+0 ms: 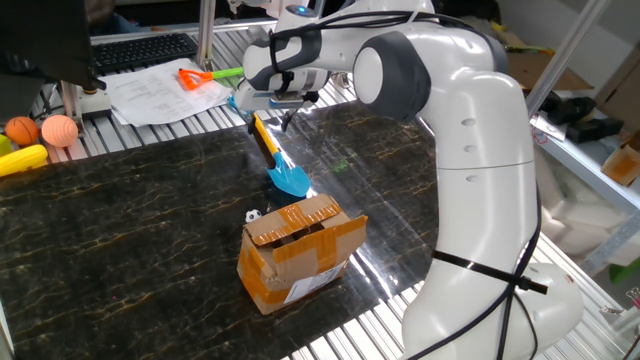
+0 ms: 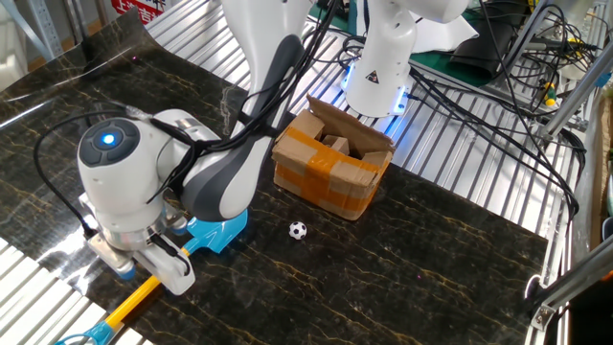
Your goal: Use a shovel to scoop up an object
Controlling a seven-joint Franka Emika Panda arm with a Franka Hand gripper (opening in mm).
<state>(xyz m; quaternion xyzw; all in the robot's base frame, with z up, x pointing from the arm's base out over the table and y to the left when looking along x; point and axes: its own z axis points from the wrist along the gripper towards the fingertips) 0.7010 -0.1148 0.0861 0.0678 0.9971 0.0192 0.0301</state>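
Observation:
The shovel has a blue blade (image 1: 290, 181) (image 2: 216, 233) resting on the dark marble table, and a yellow shaft (image 1: 266, 141) (image 2: 134, 299) running back to a light blue handle end (image 2: 89, 336). My gripper (image 1: 268, 112) (image 2: 153, 265) is open at the shaft, and the wrist hides that spot in the other fixed view. The object, a tiny black-and-white ball (image 2: 298, 230) (image 1: 252, 214), lies on the table a little past the blade tip. It sits beside the cardboard box and apart from the blade.
An open brown cardboard box (image 1: 300, 250) (image 2: 331, 161) stands next to the ball. An orange toy shovel with a green handle (image 1: 200, 75) lies on papers at the back. Two orange balls (image 1: 58, 130) and a yellow toy (image 1: 22, 160) sit off the table's far left corner. The robot base (image 2: 381, 57) stands behind the box.

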